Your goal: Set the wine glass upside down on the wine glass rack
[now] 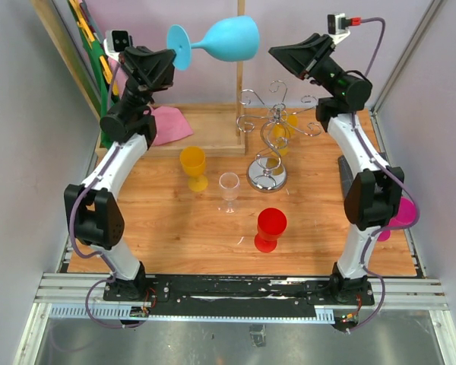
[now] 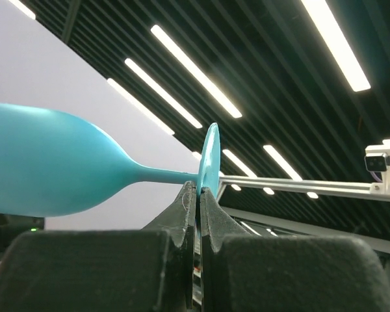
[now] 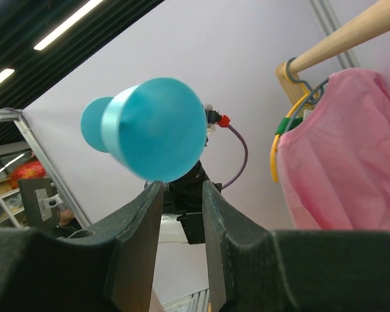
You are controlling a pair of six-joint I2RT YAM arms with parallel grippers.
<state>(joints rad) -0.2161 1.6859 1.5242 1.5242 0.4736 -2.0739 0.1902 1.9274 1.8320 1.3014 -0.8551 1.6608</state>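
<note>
wine glass (image 1: 226,39): above table (image 1: 175,228) | wine glass rack (image 1: 273,141): on table, rightward

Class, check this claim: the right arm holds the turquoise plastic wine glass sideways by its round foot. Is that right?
No, the left gripper holds the turquoise plastic wine glass sideways by its round foot; the left wrist view shows its jaws shut on the foot.

a turquoise wine glass (image 1: 232,38) lies sideways in the air over the table's far side, bowl to the right, its foot pinched in the left gripper (image 2: 198,192). the chrome wine glass rack (image 1: 272,137) stands upright below it, right of centre.
</note>
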